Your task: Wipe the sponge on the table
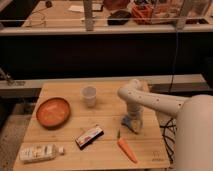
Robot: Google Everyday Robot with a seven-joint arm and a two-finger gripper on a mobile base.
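Note:
On the right part of the light wooden table [107, 117], my gripper [133, 121] points down at a slant from the white arm. It is shut on the sponge [128, 121], a small light blue block with a cream part, which it presses against the tabletop. The fingers mostly hide the sponge's top.
An orange carrot [127, 149] lies just in front of the gripper. A clear cup [89, 96] stands at mid-table, with an orange bowl [53, 111] to its left. A dark wrapped bar [90, 136] and a white tube [41, 152] lie near the front. A long workbench [100, 20] runs behind.

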